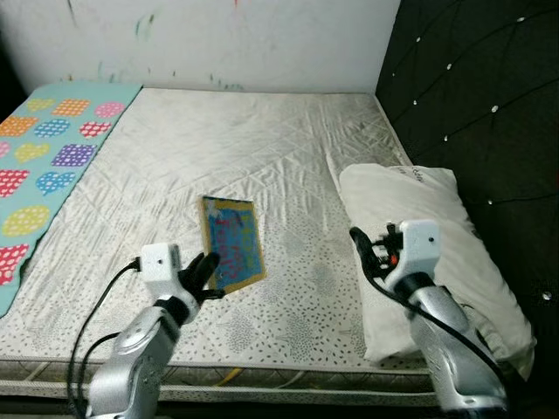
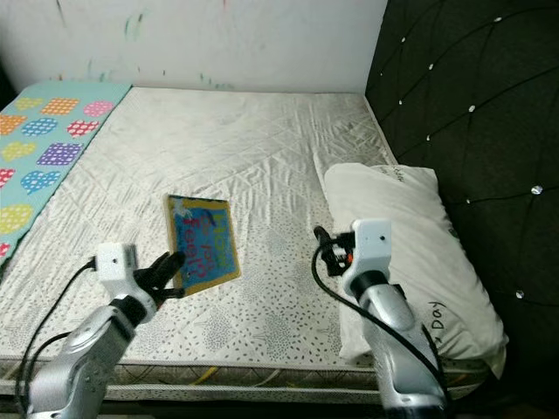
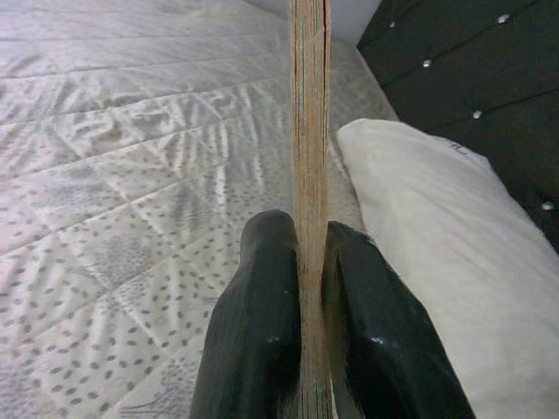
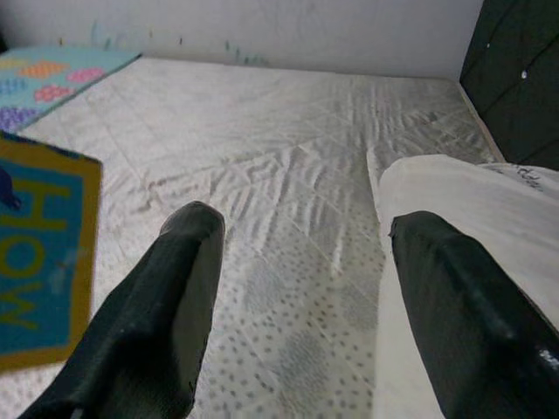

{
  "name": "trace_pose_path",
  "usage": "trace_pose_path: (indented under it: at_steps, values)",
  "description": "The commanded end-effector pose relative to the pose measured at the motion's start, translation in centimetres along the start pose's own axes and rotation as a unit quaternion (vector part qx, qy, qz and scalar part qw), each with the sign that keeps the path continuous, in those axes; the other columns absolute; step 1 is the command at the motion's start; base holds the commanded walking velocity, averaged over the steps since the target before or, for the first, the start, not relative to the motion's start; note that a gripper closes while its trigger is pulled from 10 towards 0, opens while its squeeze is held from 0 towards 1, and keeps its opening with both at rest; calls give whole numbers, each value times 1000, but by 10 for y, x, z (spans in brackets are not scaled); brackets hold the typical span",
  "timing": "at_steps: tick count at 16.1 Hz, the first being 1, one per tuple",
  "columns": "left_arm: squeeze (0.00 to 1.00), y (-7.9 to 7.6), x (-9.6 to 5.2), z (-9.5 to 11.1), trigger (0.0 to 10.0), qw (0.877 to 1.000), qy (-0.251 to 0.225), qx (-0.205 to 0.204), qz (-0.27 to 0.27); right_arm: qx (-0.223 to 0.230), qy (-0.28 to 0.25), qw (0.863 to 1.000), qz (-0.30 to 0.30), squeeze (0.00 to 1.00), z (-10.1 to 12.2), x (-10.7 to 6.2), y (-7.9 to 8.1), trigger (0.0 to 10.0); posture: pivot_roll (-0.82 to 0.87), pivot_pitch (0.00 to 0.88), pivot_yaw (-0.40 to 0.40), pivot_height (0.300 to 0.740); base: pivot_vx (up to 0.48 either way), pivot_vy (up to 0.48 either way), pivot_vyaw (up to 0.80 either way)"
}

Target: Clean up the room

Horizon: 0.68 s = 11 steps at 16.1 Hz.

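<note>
A thin book (image 1: pixel 232 242) with a blue cover and a yellow border is held over the white mattress (image 1: pixel 244 148) near its front edge. My left gripper (image 1: pixel 205 272) is shut on the book's near edge. In the left wrist view the book's edge (image 3: pixel 309 175) runs straight up between the two black fingers (image 3: pixel 258 332). My right gripper (image 1: pixel 365 247) hovers open beside the white pillow (image 1: pixel 432 253), nothing between its fingers (image 4: pixel 166 305). The right wrist view shows the book's cover (image 4: pixel 39 253) off to one side.
A teal blanket with coloured heart patches (image 1: pixel 48 157) covers the mattress's left side. A black tufted headboard (image 1: pixel 489 96) stands along the right. A white wall (image 1: pixel 218 39) closes the far end. The mattress's front edge (image 1: pixel 288 375) lies just below my arms.
</note>
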<state>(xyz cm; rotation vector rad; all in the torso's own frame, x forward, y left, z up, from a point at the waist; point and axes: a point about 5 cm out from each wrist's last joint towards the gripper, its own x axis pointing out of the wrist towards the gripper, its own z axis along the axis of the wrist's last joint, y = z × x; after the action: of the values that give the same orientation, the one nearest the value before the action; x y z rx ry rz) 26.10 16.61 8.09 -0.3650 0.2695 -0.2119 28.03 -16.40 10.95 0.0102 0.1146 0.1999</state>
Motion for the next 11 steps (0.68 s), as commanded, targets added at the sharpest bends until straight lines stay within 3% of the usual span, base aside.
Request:
trace_pose_path:
  at_steps: [1,6,11]
  values:
    - [0,4,-4,12,10000,1000,-23,9,10,-4,0,1000,-1,0,3,-3,-3,10000,-160,58,-19,740,0,0,0]
    - [0,10,-16,8,10000,999,-17,12,29,-10,42,999,26,0,-6,-23,-10,10000,-160,97,-30,740,0,0,0]
    - [0,9,-17,7,10000,999,-15,9,32,-10,50,998,35,0,-8,-25,-8,10000,-157,104,-32,740,0,0,0]
